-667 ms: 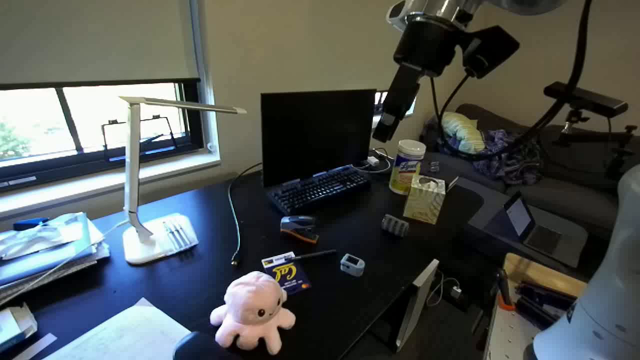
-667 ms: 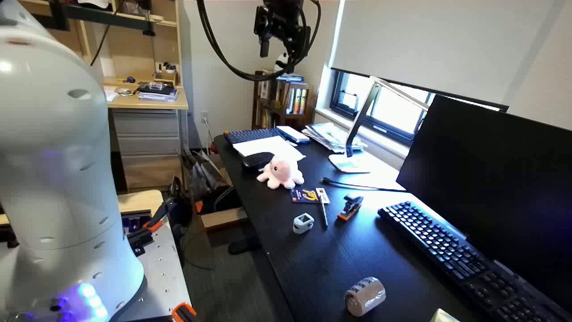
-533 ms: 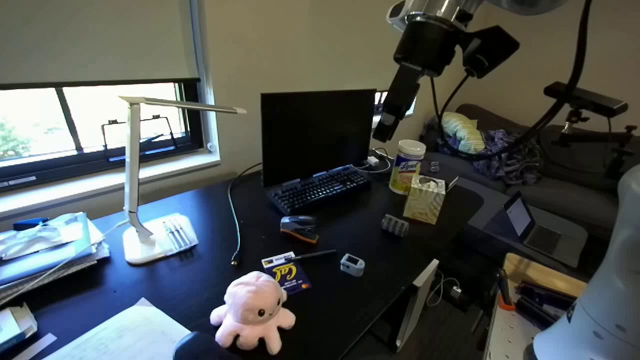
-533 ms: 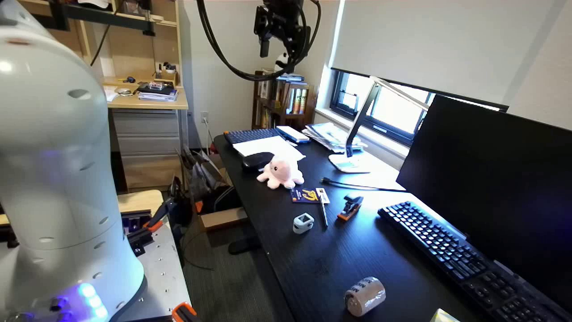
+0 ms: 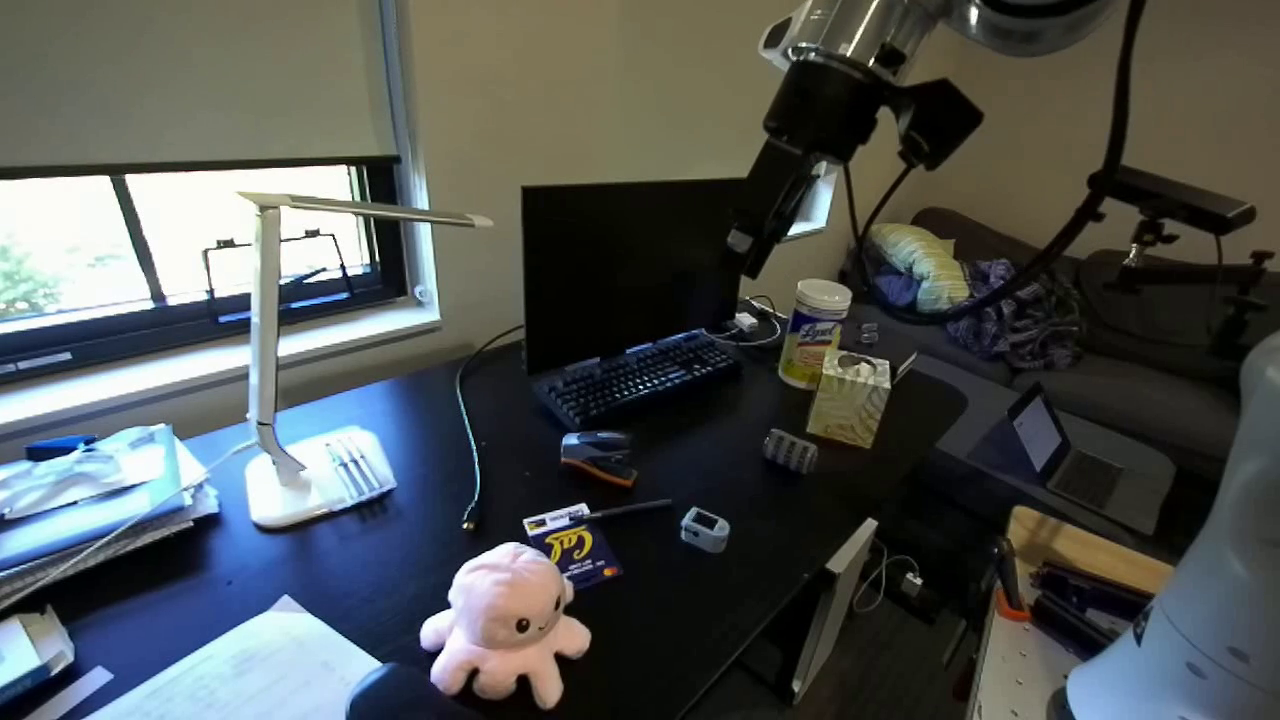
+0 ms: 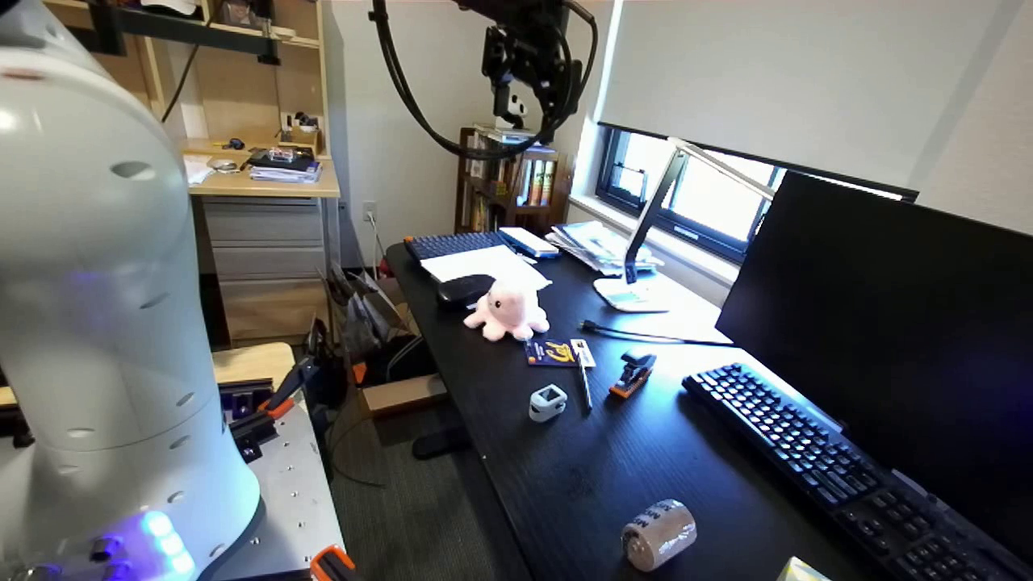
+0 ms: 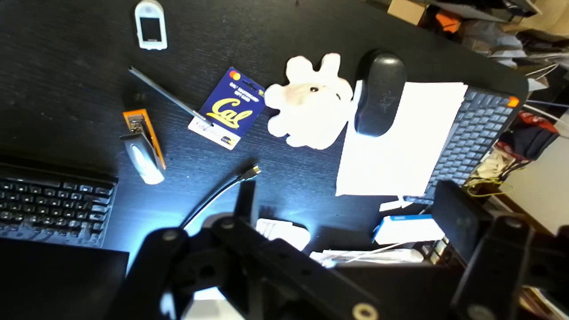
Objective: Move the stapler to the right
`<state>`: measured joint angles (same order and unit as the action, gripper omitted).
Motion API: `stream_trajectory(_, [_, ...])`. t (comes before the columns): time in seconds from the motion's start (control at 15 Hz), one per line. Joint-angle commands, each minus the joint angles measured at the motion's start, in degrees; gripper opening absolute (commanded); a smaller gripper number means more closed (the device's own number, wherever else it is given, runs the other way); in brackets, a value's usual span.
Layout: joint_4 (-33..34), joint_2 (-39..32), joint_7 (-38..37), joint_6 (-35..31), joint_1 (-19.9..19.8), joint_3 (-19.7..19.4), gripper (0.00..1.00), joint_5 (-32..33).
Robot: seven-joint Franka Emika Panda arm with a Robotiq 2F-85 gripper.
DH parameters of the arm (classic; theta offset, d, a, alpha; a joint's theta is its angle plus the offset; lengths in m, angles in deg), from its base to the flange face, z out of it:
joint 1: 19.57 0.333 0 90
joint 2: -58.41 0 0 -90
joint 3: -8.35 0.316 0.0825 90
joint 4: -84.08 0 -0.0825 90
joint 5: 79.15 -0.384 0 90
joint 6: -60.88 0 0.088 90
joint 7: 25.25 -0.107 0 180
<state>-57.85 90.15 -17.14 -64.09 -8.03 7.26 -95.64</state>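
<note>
The stapler is dark grey and black with an orange base. It lies on the black desk in both exterior views [image 5: 598, 457] [image 6: 632, 374], between the keyboard and the pen. In the wrist view the stapler [image 7: 144, 146] is at the left, above the keyboard corner. My gripper [image 5: 750, 250] hangs high above the desk, in front of the monitor's right edge in an exterior view. It also shows at the top of an exterior view [image 6: 516, 101]. In the wrist view the gripper [image 7: 346, 193] has its two fingers wide apart with nothing between them. It is well away from the stapler.
A black keyboard [image 5: 640, 378] and monitor [image 5: 637, 270] stand behind the stapler. A pen [image 6: 584, 379], a Cal card [image 6: 549, 353], a small white device [image 6: 548, 403] and a pink octopus plush [image 6: 507, 311] lie nearby. A wrapped roll [image 6: 658, 534], tissue box [image 5: 850, 400] and wipes canister [image 5: 812, 335] stand farther along.
The arm and gripper have shifted left in an exterior view, and right and slightly down in an exterior view. The stapler and other desk things have not moved.
</note>
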Motion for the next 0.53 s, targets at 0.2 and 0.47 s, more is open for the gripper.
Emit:
stream_trajectory(0.2, [1.2, -13.9, 0.5, -15.2, -3.0, 2.0, 1.0, 5.7])
stream_trajectory(0.47, [4.9, -24.3, -3.4, -18.9, -6.2, 2.9, 1.0, 14.3])
